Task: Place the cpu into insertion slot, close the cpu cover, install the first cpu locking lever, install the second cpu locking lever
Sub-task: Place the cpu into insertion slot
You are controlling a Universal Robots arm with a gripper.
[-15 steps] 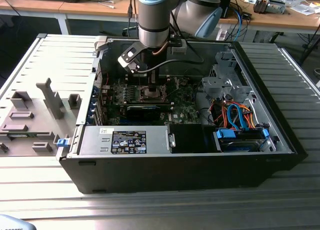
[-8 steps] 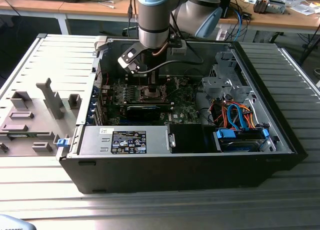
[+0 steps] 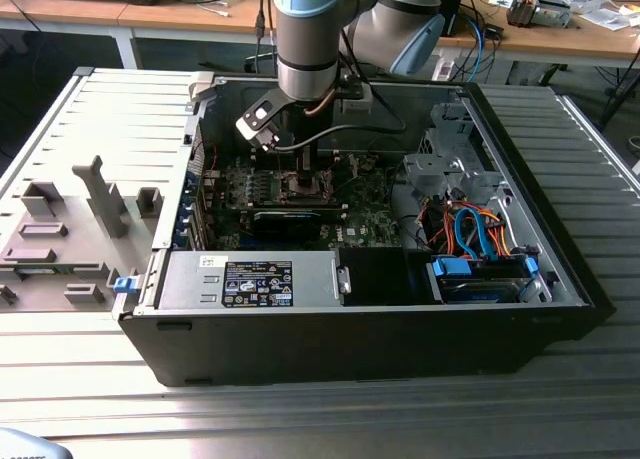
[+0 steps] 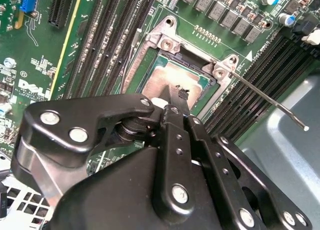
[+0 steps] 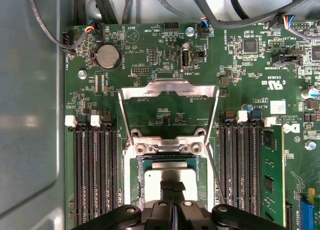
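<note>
Gripper [image 5: 173, 186]: black two-finger tool on the arm, lowered into the open computer case [image 3: 350, 349] over the middle of the motherboard [image 5: 240, 69]; seen from the exterior view at [image 3: 302, 177].
Gripper state: fingers [image 5: 167, 195] lay pressed together with only a thin slit between them; nothing was clamped between them.
Gripper contact: in the second wrist view the fingertips [image 4: 177, 95] sat at the edge of the chip's top face; whether they touched it could not be told.
Cpu [image 5: 170, 176]: silver-grey square, lay flat inside the socket, partly hidden by the fingers; also seen at [image 4: 167, 77].
Insertion slot [image 5: 136, 185]: square socket between the two banks of memory slots [image 5: 95, 175]; occupied by the chip.
Cpu cover [image 5: 170, 88]: silver frame, swung open and away from the socket on its hinge; green board showed through its window.
First lever [image 4: 265, 97]: thin metal rod, unlatched, angled out over the memory slots beside the socket.
Second lever [image 4: 131, 54]: thin rod along the opposite side of the socket; unhooked, running beside the memory slots.
Case position: lay on its side on a grooved metal table [image 3: 300, 419].
</note>
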